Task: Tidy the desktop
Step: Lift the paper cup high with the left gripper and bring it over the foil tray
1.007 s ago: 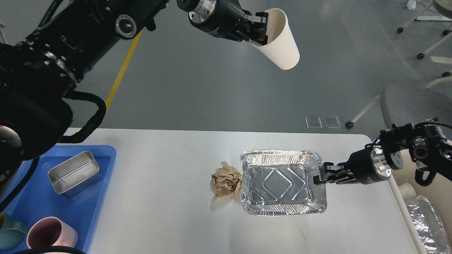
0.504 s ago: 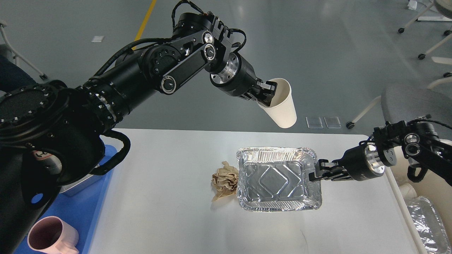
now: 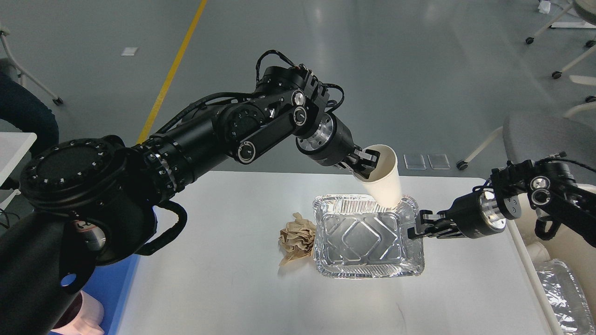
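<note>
left gripper (image 3: 364, 164) grips paper cup (image 3: 384, 179) over foil tray (image 3: 368, 237).

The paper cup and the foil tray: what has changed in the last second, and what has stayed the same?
The left gripper, shut on the paper cup, has come down from high above the floor to the foil tray; the cup's base now hangs at the tray's far rim. The right gripper stays clamped on the tray's right rim, and the tray has shifted slightly left. The crumpled brown paper has not moved on the desktop.
</note>
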`<control>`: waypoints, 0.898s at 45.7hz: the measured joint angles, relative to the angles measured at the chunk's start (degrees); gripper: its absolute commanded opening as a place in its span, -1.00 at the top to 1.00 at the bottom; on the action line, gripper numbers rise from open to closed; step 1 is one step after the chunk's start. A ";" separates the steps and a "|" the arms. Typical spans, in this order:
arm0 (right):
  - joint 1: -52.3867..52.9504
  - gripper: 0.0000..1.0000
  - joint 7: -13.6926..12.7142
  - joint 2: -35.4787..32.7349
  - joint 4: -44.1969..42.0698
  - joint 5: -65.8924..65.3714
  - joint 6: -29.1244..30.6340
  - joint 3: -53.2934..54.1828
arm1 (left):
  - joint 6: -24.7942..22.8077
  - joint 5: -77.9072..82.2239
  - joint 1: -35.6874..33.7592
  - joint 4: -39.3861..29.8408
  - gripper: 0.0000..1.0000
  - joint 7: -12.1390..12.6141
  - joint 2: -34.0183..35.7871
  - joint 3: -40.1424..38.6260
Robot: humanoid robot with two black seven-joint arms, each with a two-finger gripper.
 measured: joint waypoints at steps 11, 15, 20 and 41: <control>0.18 1.00 -0.08 0.47 0.00 0.30 0.00 0.09 | 0.20 -0.04 1.87 -1.41 1.00 0.21 0.09 2.64; 0.31 1.00 -0.15 0.52 0.01 0.50 0.43 0.12 | 0.32 -0.04 2.30 -1.44 1.00 0.20 0.09 3.26; 0.33 1.00 -0.21 0.86 0.03 0.62 1.07 0.05 | 0.45 0.01 2.44 -1.45 1.00 0.05 0.09 3.44; 0.52 0.98 -1.66 4.17 -0.37 0.52 3.07 -5.70 | 0.72 0.23 4.80 -1.38 1.00 -0.34 0.28 3.64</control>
